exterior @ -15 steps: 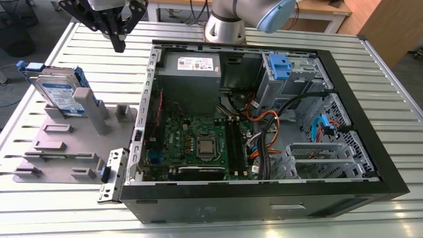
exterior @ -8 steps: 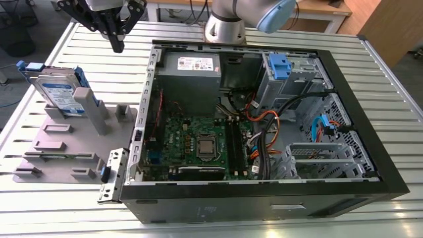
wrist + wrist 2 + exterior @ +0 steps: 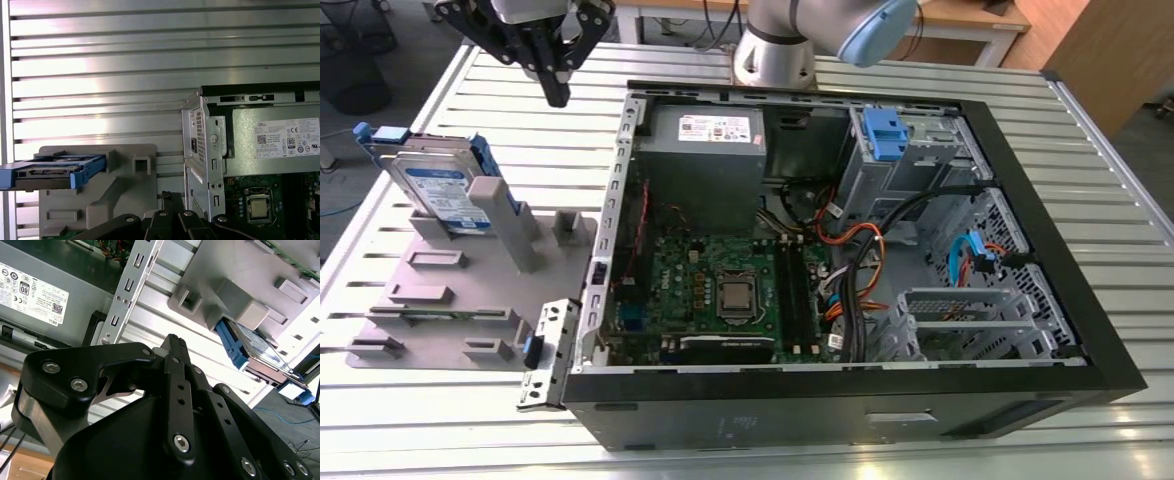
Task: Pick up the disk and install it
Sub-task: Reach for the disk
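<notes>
Pincer [image 3: 558,92] closed, empty. Disk [image 3: 438,190] judged rigid, dense, shock-sensitive; to be gripped across its blue frame edges.

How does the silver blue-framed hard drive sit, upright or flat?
Upright: the hard drive stands on edge in the grey plastic holder, outside the black computer case.
</notes>
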Controlling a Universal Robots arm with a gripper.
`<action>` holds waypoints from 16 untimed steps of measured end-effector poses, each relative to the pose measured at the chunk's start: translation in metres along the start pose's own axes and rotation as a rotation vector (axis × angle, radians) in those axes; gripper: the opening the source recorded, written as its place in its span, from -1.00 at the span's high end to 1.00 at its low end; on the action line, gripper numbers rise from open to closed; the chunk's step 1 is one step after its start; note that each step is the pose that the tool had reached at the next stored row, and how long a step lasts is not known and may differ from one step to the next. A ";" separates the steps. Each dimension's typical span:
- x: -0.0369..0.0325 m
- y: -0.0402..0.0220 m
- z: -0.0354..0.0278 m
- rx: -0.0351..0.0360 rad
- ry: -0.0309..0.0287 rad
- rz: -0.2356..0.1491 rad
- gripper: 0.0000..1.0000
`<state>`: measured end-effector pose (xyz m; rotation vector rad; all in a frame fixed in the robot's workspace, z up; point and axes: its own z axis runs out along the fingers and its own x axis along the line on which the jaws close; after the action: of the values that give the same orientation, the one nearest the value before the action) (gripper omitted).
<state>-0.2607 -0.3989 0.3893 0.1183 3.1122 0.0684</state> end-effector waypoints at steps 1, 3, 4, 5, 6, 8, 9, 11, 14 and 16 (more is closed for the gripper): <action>0.0005 0.0000 0.0002 0.0000 0.0001 0.000 0.79; 0.0024 -0.0002 0.0007 0.0001 0.0001 0.000 0.79; 0.0035 -0.0003 0.0009 0.0001 0.0001 0.000 0.79; 0.0047 -0.0004 0.0012 0.0001 0.0001 0.000 0.79; 0.0060 -0.0005 0.0014 0.0001 0.0001 0.000 0.79; 0.0084 -0.0008 0.0017 0.0001 0.0001 0.000 0.79; 0.0097 -0.0009 0.0019 0.0001 0.0001 0.000 0.79; 0.0123 -0.0011 0.0021 0.0000 0.0000 0.000 0.79; 0.0141 -0.0012 0.0021 0.0001 0.0001 0.000 0.79; 0.0148 -0.0013 0.0021 0.0001 0.0002 0.000 0.79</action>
<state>-0.2755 -0.3989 0.3868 0.1178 3.1123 0.0682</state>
